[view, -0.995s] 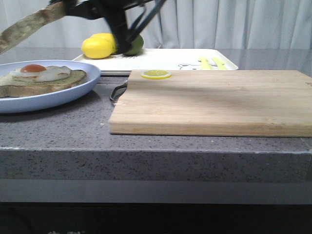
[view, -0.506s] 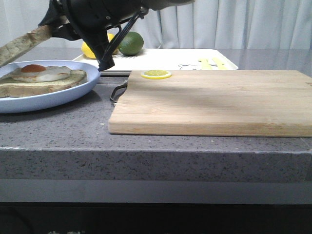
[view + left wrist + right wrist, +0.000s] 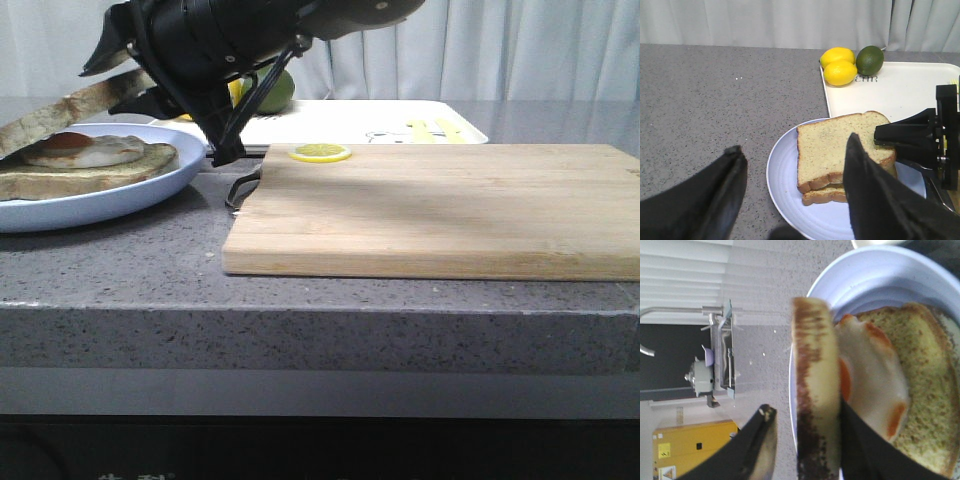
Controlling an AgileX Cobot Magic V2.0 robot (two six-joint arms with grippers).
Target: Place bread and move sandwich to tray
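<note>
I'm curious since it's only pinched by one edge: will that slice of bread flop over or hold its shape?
It will probably hold its shape: the bread juts out from the right gripper over the fried egg without visible sagging. It looks thick with a firm brown crust, so likely stiff and light. A hard squeeze might dent it.

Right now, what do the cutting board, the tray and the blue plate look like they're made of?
The cutting board looks like light wood with a matte finish: grain lines and glued strips show. The tray looks like smooth white plastic, with a molded rounded rim and printed marks. The plate is pale blue and evenly matte, probably plastic or melamine, though glazed ceramic can't be ruled out.
</note>
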